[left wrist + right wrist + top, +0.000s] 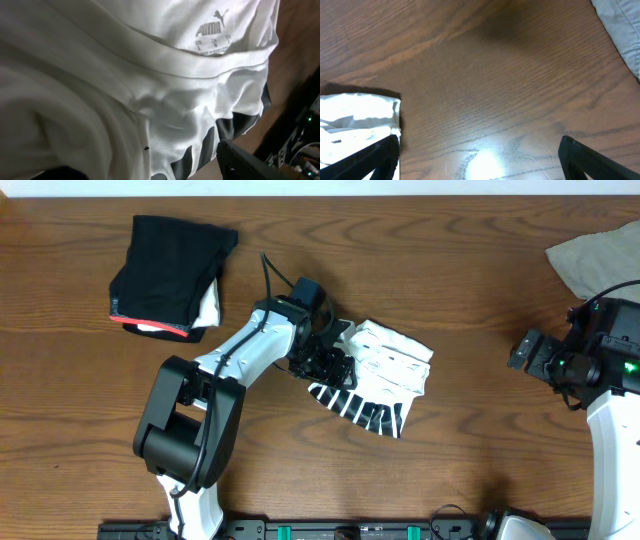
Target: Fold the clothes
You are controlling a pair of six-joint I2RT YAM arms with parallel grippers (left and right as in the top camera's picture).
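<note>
The folded white T-shirt (390,365) lies on the counter (450,280) under the left gripper (325,367), which is mostly open; it should rise straight up without dragging folds, while the right gripper (479,142) hangs wide and empty.

The left arm (232,358) wears glossy white shells between boxy, matte-black joint housings (186,425), with a thin black cable (266,268) looping off near its wrist. The right arm (612,430) pairs the same white shell with a black wrist dotted with small green lights (574,364). Each arm ends in flat, matte-black fingers (592,160).
</note>
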